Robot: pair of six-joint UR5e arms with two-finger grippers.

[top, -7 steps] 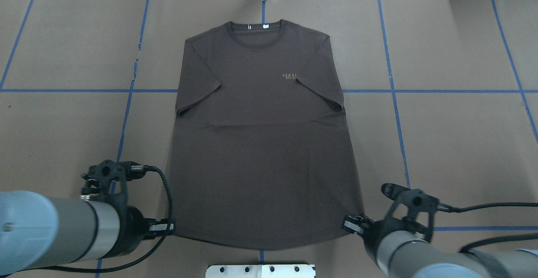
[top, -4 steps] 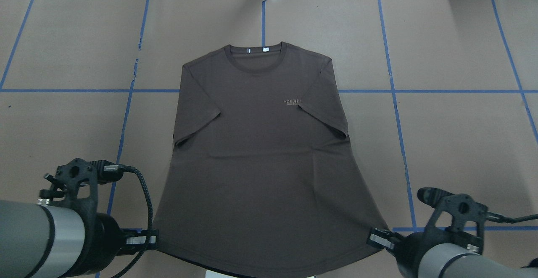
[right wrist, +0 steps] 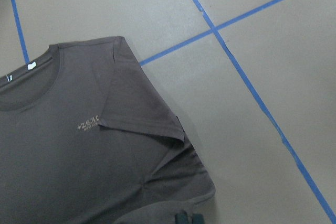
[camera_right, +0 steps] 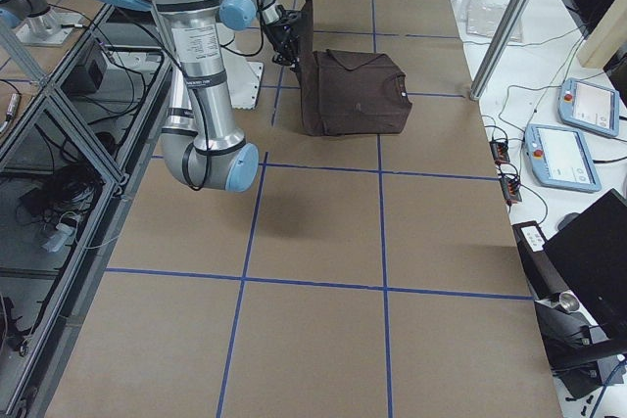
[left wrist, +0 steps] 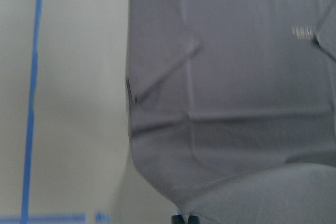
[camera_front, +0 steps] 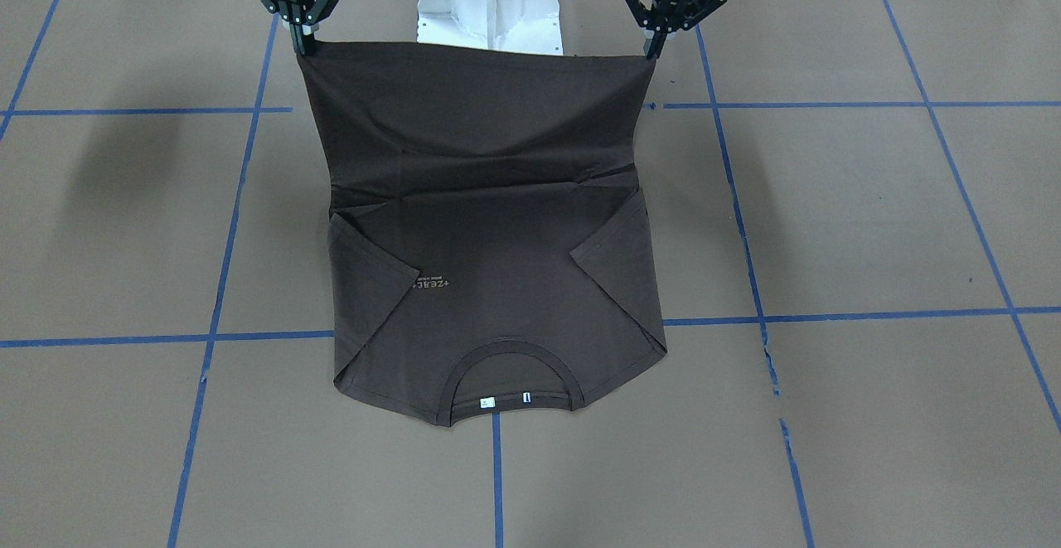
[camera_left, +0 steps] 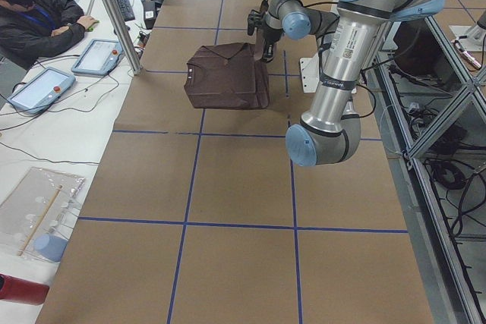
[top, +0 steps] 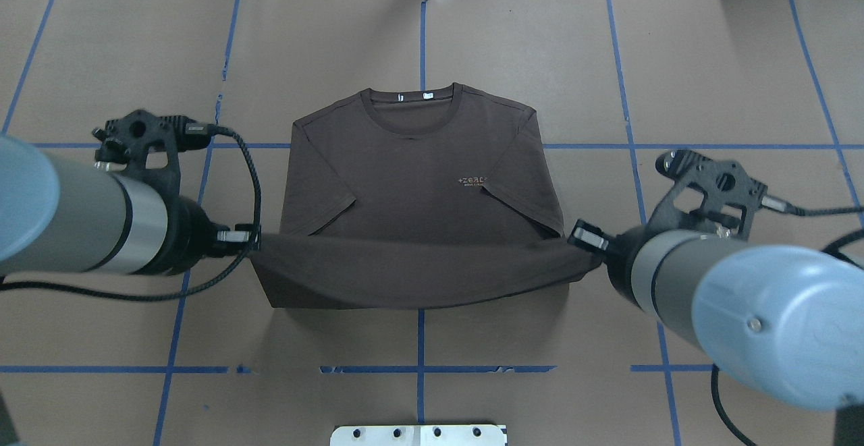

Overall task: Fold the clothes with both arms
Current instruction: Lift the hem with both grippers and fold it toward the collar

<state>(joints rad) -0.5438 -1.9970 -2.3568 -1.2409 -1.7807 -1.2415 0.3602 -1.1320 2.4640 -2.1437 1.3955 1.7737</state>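
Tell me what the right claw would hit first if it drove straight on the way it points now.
The right claw, shut on a hem corner of the T-shirt, points down and inward. It would probably press first into the shirt near its sleeve, then the table. Depth is unclear.

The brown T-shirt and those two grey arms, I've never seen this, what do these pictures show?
These are two robot arms at a paper-covered table, each ending in a two-finger gripper. One camera looks down from behind the robot, one faces it, two watch from the table's ends, and one sits on each wrist. A dark brown T-shirt lies with its collar half flat. The left gripper and right gripper each pinch a hem corner, holding that edge up off the table.
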